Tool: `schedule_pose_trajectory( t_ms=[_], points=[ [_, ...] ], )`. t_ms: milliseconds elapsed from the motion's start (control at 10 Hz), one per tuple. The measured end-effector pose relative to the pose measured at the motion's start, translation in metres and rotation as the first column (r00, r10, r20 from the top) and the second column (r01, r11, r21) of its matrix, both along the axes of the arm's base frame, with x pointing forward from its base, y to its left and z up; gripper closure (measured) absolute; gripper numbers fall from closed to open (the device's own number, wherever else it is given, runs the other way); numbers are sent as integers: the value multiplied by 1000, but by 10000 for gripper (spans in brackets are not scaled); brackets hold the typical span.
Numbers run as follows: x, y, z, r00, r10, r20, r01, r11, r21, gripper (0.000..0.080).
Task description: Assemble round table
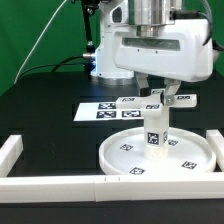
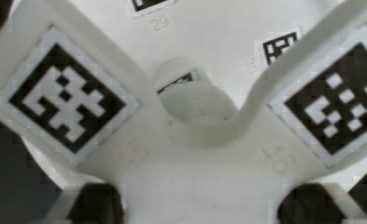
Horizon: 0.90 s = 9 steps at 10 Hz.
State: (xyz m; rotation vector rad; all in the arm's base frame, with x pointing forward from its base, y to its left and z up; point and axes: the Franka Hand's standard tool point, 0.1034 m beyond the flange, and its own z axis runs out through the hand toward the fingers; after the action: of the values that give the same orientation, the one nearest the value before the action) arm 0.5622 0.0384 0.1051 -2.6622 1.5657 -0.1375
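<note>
The large round disc (image 1: 118,157) lies flat on the black table, tags facing up. The short cylindrical leg (image 1: 154,133) stands upright on its middle. The cross-shaped foot (image 1: 157,101) sits at the leg's top end, and my gripper (image 1: 159,96) is shut on it from above. In the wrist view the foot's (image 2: 198,165) white body fills the gap between both dark fingers (image 2: 95,203). Its tagged arms spread to either side. A round stub (image 2: 198,95) shows at its centre, with the disc (image 2: 215,25) behind. The join between foot and leg is hidden.
The marker board (image 1: 103,111) lies behind the disc. White border rails run along the front (image 1: 50,182), the exterior view's left (image 1: 10,152) and its right (image 1: 214,140). The arm's base (image 1: 108,62) stands at the back.
</note>
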Motion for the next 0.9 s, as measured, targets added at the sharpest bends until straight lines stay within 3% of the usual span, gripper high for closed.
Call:
schedule_pose_trajectory(
  t_ms=[300,400,500,600,900],
  points=[
    [0,0,0,988,-153,-2,153,988,22,364],
    [0,0,0,992,-126,-2,126,992,19,299],
    [-1,2,-1,995,-98,-14,98,995,16,299],
    [-1,6,2,997,-69,-41,69,997,16,184],
    [1,8,21,969,245,-22,-244,969,20,157]
  ],
)
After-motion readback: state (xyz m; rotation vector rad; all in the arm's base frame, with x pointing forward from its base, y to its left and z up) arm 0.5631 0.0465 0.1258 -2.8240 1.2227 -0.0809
